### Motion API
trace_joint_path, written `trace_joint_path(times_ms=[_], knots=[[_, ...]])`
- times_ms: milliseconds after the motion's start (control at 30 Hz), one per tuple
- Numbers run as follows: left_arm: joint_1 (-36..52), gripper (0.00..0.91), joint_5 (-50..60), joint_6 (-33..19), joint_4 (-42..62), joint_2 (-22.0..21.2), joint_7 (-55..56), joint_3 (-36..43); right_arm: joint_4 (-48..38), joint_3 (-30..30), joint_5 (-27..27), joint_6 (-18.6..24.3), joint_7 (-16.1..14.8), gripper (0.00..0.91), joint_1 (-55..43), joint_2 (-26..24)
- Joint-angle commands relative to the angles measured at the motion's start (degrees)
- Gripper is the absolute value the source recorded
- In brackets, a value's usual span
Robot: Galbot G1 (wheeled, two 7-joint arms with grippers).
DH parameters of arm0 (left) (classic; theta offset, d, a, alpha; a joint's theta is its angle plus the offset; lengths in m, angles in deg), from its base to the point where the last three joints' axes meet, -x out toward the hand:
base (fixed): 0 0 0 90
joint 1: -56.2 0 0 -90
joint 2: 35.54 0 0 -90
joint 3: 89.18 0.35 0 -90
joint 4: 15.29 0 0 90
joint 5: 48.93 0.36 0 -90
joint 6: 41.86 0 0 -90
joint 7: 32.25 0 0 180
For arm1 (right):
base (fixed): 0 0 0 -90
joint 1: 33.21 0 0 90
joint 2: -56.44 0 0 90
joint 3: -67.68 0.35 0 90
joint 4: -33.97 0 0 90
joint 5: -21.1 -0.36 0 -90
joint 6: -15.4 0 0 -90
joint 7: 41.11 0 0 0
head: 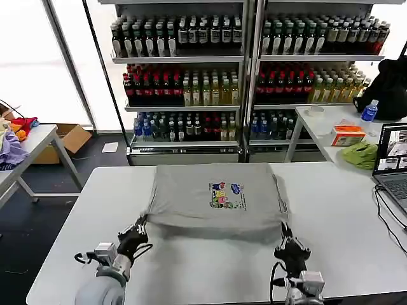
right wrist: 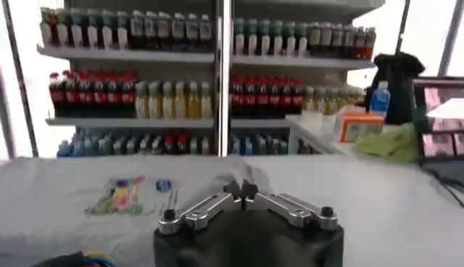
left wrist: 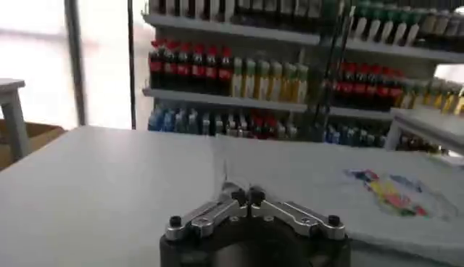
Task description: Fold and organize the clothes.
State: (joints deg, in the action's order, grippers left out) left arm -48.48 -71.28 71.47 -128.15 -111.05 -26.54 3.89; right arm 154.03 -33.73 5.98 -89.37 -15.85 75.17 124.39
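Observation:
A light grey shirt [head: 191,197] with a small multicoloured chest print [head: 226,194] lies folded on the white table [head: 331,216]. Its near edge is raised off the table, with a shadow under it. My left gripper [head: 141,223] is shut on the shirt's near left corner. In the left wrist view the cloth edge of the shirt [left wrist: 326,181] meets my left gripper's [left wrist: 247,194] closed tips. My right gripper [head: 284,234] is shut on the near right corner. In the right wrist view the shirt [right wrist: 87,196] bunches at my right gripper's [right wrist: 243,191] tips.
A laptop [head: 394,159] with cables sits at the table's right edge. Behind it a side table holds a lime-green cloth [head: 360,154], an orange box [head: 348,135] and a blue bottle [head: 369,111]. Bottle shelves [head: 241,76] stand at the back, another table [head: 25,146] at the left.

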Motion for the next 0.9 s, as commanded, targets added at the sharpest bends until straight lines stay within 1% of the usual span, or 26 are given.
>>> trace_joint_path(times_ms=[33,67,167,300,367,633,667,700,733,767,800,900], knots=[[13.92,0.000,-3.81,-0.34,11.97,0.15,0.34,2.06,-12.77,-0.48,-0.61,0.23,-1.71,0.000,-15.55,-0.61],[15.31,0.000,-3.83,0.02,13.48,0.16,0.37,2.85,-14.48,-1.05,-0.69,-0.08,-2.63,0.000,-17.51,-0.69],[18.52,0.000,-4.53,0.72,17.04,0.06,0.71,4.03,-19.62,-2.46,-1.42,-0.83,-3.77,0.000,-23.26,-0.59],[21.20,0.000,-5.24,1.65,21.22,0.01,1.09,4.90,-25.05,-3.98,-2.20,-1.59,-4.44,0.000,-27.84,-0.52],[21.84,0.000,-5.35,1.80,23.10,-0.05,1.27,5.03,-27.88,-4.91,-2.11,-1.22,-4.60,0.000,-29.57,-0.23],[22.62,0.000,-4.75,2.37,25.60,0.13,1.47,5.91,-33.94,-7.13,-1.46,-1.25,-5.51,0.000,-32.57,1.32],[22.68,0.000,-4.91,2.81,25.79,0.19,1.50,6.08,-35.03,-7.86,-1.44,-1.66,-5.63,0.050,-33.16,1.65],[22.63,0.000,-4.77,3.14,25.90,0.20,1.50,6.17,-35.23,-8.00,-1.42,-1.74,-5.72,0.312,-33.21,1.67],[22.58,0.020,-4.72,3.30,25.95,0.20,1.50,6.19,-35.97,-8.50,-1.27,-2.40,-5.89,0.907,-33.60,1.88],[22.48,0.363,-4.73,3.63,26.06,0.21,1.47,6.22,-36.59,-8.98,-1.22,-3.04,-5.87,0.907,-33.91,2.17],[22.37,0.907,-4.59,3.77,26.11,0.27,1.48,6.33,-37.13,-9.22,-1.21,-3.30,-5.60,0.907,-34.05,2.41],[22.42,0.907,-4.31,3.98,26.22,0.24,1.43,6.12,-37.80,-9.46,-1.46,-3.97,-5.66,0.907,-34.25,3.26]])
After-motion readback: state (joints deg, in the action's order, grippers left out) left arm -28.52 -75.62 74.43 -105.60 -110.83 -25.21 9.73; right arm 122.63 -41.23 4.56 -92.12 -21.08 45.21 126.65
